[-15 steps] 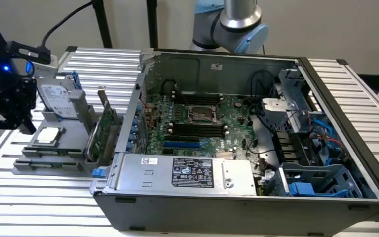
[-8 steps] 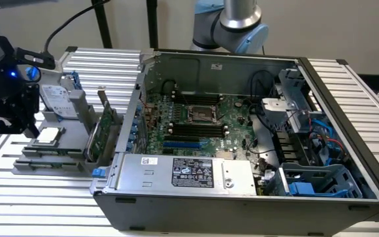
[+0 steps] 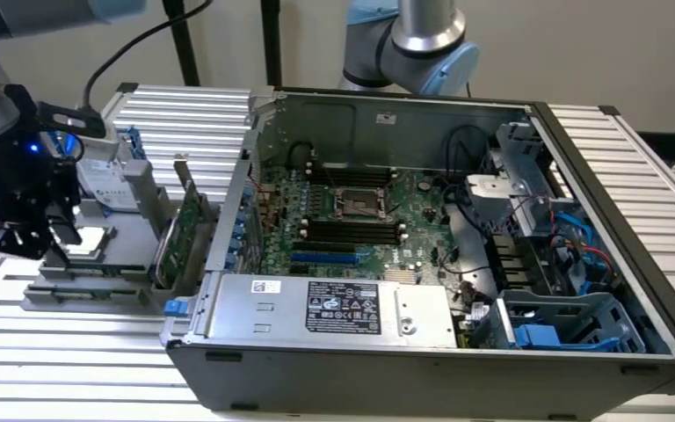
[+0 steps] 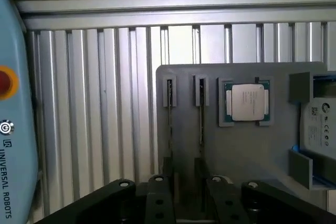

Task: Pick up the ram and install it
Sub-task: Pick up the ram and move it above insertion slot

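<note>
The ram (image 4: 201,121), a thin stick, stands on edge in a slot of the grey plastic holder (image 4: 185,74), beside a second stick (image 4: 169,121). The black pincer (image 4: 188,203) hangs over the holder, fingers apart. The tabletop (image 4: 94,103) is ribbed aluminium.

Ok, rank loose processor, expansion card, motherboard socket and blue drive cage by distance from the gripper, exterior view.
1. Loose processor, beside the gripper.
2. Expansion card, upright outside case.
3. Motherboard socket, mid-case.
4. Blue drive cage, view's right.
</note>
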`<state>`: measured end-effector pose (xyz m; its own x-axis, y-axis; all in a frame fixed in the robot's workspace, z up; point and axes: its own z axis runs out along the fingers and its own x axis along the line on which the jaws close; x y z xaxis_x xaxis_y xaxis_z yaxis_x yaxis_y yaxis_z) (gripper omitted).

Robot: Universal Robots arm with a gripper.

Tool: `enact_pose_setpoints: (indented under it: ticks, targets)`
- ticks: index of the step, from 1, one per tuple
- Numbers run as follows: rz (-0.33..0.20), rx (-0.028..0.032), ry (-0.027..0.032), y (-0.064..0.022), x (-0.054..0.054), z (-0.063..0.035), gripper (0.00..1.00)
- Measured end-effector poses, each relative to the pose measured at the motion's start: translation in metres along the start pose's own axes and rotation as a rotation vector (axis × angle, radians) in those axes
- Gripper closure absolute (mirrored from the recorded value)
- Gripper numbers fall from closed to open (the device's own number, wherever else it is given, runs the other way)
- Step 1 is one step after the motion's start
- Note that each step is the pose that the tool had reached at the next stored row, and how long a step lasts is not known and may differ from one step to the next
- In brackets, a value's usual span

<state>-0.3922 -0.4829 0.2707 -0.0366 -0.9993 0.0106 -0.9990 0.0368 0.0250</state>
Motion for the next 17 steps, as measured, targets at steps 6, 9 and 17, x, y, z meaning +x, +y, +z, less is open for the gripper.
enact_pose_setpoints:
  ticks: [6, 9, 17]
  targets:
    - [-0.010, 0.0001, 0.0003, -0.0015, 0.005, 0.0110, 0.00]
    - [-0.012, 0.0001, 0.0003, -0.0023, 0.007, 0.0164, 0.00]
    - [-0.016, 0.0000, 0.0005, -0.0048, 0.011, 0.0309, 0.00]
